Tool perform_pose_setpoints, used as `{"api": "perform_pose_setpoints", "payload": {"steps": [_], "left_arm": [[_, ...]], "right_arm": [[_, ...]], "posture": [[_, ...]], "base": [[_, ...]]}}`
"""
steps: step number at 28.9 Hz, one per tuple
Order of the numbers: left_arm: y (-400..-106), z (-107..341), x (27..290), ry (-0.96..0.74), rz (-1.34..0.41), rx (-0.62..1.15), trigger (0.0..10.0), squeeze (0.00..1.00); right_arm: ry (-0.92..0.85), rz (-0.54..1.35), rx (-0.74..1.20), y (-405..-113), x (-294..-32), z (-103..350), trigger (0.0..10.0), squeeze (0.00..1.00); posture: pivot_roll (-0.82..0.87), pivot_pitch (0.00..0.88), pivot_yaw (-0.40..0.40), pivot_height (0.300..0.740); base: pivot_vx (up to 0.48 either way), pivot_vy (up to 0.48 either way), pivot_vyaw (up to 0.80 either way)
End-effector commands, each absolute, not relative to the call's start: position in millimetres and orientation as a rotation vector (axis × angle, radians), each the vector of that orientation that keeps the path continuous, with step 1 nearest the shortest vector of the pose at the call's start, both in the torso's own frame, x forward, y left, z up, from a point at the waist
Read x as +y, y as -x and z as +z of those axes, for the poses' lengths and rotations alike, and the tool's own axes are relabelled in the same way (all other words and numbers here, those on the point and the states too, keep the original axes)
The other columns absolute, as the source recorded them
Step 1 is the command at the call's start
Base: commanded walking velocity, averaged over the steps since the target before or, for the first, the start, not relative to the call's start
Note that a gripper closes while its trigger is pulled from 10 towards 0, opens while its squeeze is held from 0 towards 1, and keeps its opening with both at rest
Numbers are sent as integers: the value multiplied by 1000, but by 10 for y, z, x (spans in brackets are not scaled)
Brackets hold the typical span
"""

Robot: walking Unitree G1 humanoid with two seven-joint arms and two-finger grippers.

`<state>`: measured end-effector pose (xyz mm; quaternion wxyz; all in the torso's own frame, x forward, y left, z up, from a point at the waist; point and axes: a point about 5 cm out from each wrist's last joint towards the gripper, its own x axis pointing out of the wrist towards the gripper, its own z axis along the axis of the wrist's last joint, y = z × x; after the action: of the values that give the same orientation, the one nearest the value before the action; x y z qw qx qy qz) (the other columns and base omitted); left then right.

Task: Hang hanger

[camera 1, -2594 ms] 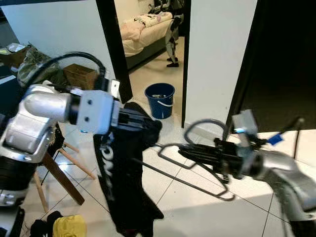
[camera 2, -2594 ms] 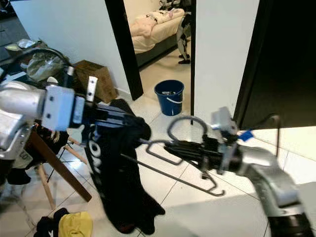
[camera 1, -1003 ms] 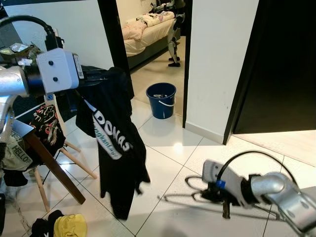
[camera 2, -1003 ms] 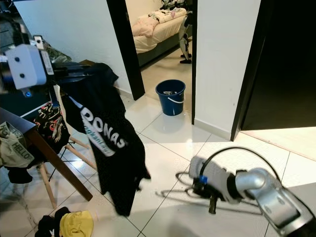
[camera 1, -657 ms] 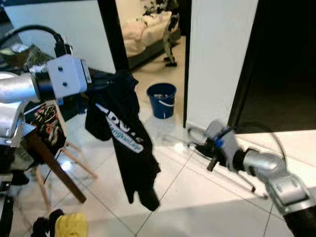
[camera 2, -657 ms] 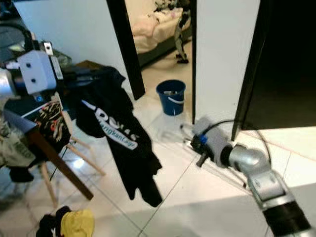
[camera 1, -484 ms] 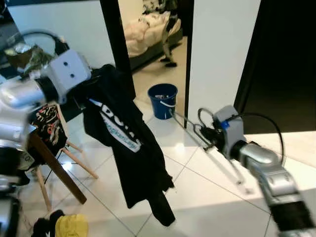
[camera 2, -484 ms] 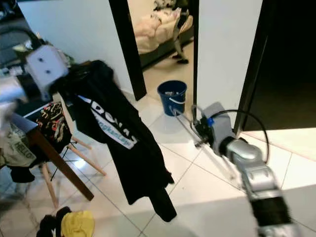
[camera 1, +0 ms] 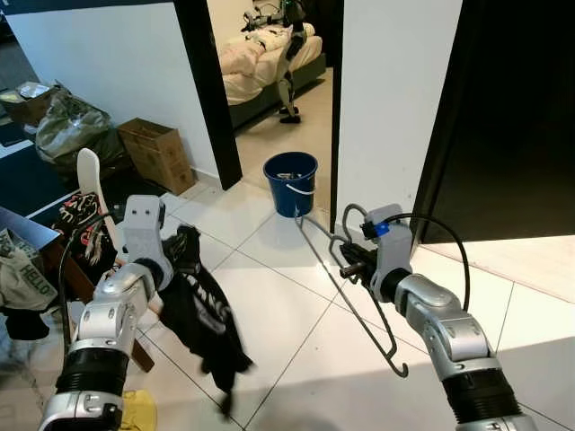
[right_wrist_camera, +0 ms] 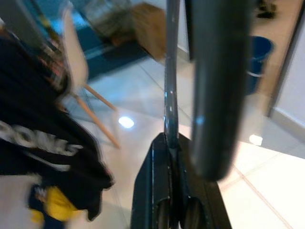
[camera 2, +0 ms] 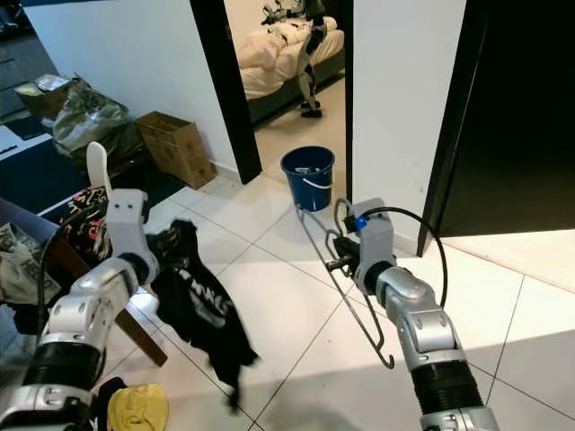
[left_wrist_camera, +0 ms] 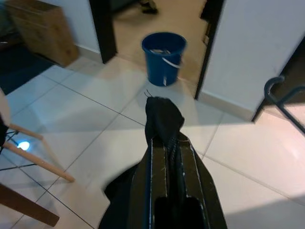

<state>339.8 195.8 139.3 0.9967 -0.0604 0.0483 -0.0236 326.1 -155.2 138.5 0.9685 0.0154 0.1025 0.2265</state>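
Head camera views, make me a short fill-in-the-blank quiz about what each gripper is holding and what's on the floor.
1. The right gripper is shut on a wire ____.
2. The left gripper is shut on a black ____.
3. The bucket by the doorway is ____ in colour.

Missing words: hanger; shirt; blue

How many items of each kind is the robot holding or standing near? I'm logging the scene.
Hanger: 1
Black T-shirt: 1
Blue bucket: 1
Cardboard box: 1
White chair: 1
Total: 5
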Motion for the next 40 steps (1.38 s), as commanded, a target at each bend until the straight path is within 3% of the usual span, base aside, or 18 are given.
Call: {"api": "perform_pose_setpoints", "payload": {"steps": [1,3,7,11,25,40], "left_arm": [[-3356,1469,1998,110,43,35,10000,0],[-3312,1555,2078,130,193,11,10000,0],[-3292,1666,2242,135,320,-18,10000,0],[-3281,1775,2325,102,356,-64,10000,0],[-3154,1647,2039,-38,301,-46,10000,0],[-3157,1714,1993,-35,260,-77,10000,0]], "right_arm": [[-105,524,134,-3251,-1449,1487,10000,0],[-146,550,88,-3235,-1412,1550,10000,0],[-169,563,63,-3229,-1411,1584,10000,0],[-169,565,48,-3231,-1420,1588,10000,0],[-154,592,18,-3188,-1461,1564,10000,0],[-183,639,-30,-3146,-1416,1605,10000,0]], "posture": [[-17,0,91,740],[-16,0,89,740],[-12,0,86,740],[-7,0,85,740],[-1,0,81,740],[2,0,86,740]], "base": [[0,0,769],[0,0,769],[0,0,769],[0,0,769],[0,0,768],[0,0,769]]}}
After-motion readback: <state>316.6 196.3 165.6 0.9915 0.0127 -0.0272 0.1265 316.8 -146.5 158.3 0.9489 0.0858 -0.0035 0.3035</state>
